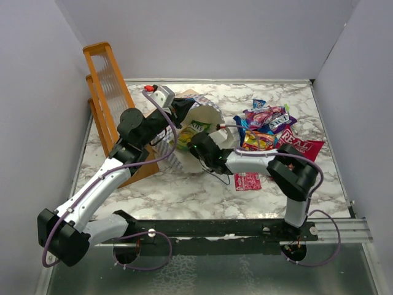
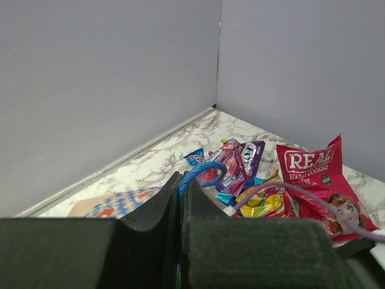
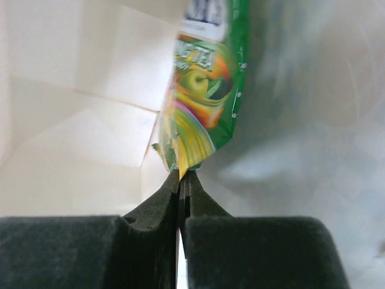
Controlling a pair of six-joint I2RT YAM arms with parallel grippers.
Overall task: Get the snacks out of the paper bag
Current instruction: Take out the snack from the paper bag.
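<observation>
A grey-veined marble worktop carries an orange wooden rack at upper left and the checkered paper bag at centre. Upper right lies a heap of snack packets, with the red "REAL" pouch at its lower-right edge. A small red packet lies alone below the heap.

Blurred print on the green candy bag, top cut off by the frame. From above, my right claw tips hide inside the paper bag. Labels in the snack pile mostly too small to read.
</observation>
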